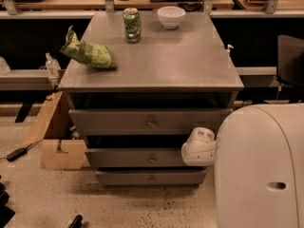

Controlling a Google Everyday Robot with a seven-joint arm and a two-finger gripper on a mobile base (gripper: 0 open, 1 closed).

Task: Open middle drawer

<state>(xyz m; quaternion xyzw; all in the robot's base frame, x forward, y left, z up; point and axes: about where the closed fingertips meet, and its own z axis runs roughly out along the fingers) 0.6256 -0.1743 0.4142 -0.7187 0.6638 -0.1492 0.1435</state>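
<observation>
The grey cabinet (152,61) has three drawers in its front. The middle drawer (133,158) is the second one, with a small brass knob (152,159) at its centre and a dark gap above its front. The top drawer (118,121) and the lowest drawer (128,177) each show their own knob. My gripper (198,147) shows as a white rounded piece at the end of my arm, right against the right end of the middle drawer's front, to the right of the knob.
My white arm body (259,167) fills the lower right. On the cabinet top stand a green chip bag (88,53), a green can (132,25) and a white bowl (171,16). A cardboard box (57,137) sits on the floor at the left.
</observation>
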